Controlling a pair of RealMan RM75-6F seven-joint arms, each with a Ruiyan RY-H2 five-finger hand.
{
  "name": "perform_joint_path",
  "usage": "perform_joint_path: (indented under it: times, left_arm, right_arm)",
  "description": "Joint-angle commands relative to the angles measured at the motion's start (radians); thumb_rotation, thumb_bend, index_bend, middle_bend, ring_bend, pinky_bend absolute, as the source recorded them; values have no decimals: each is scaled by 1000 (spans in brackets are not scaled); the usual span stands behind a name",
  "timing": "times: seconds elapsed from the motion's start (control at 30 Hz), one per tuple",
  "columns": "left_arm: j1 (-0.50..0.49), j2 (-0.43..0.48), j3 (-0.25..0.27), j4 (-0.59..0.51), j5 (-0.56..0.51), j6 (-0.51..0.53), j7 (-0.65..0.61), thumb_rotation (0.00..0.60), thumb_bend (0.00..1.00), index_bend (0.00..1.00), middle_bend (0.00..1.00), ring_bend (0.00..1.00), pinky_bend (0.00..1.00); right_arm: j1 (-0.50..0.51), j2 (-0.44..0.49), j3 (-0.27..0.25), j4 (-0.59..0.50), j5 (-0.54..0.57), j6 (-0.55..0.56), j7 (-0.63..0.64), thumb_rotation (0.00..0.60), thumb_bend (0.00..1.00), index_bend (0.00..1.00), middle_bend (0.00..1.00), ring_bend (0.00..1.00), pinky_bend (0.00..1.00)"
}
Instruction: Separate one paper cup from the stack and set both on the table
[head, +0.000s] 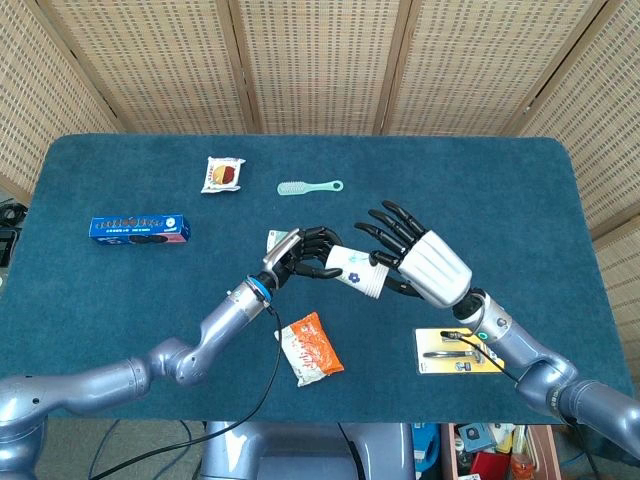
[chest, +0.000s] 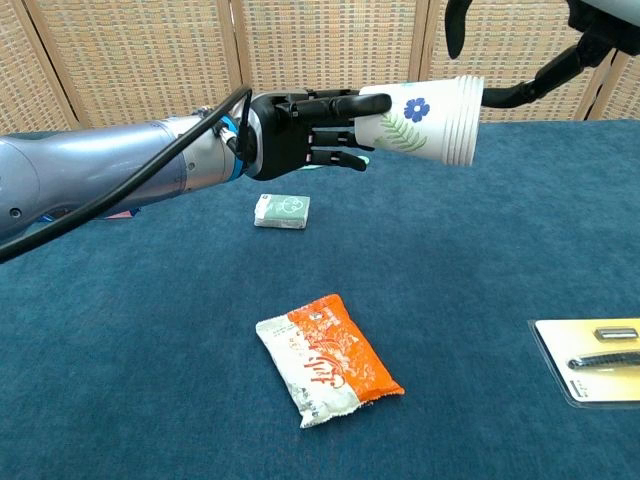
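Note:
A stack of white paper cups with a blue flower print lies sideways in the air, rims pointing right. My left hand grips its base end above the table. My right hand is open with fingers spread, right at the rim end of the stack; whether the fingers touch it I cannot tell. In the chest view only dark fingers of the right hand show at the top right, next to the rims.
On the blue table lie an orange snack packet, a yellow blister card, a small white pack, a green brush, a blue box and a red-and-white packet.

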Motion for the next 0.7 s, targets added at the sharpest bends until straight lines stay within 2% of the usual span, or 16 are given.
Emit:
perform_joint_path:
  times: [0.03, 0.43, 0.7]
  left_arm:
    - [0, -2, 0, 2, 1, -3, 0, 600, 69, 500, 544, 493, 501]
    - [1, -12, -6, 11, 2, -10, -4, 600, 69, 500, 544, 493, 501]
    - [4, -13, -8, 9, 5, -16, -9, 600, 69, 500, 544, 493, 501]
  right_arm:
    - [5, -4, -3, -1, 3, 0, -3, 600, 386, 547, 277, 138, 138]
    - [27, -16, -16, -6, 17, 2, -17, 600, 426, 564, 280, 138, 145]
    - [33, -21, -27, 3, 17, 14, -27, 600, 499, 572, 271, 138, 145]
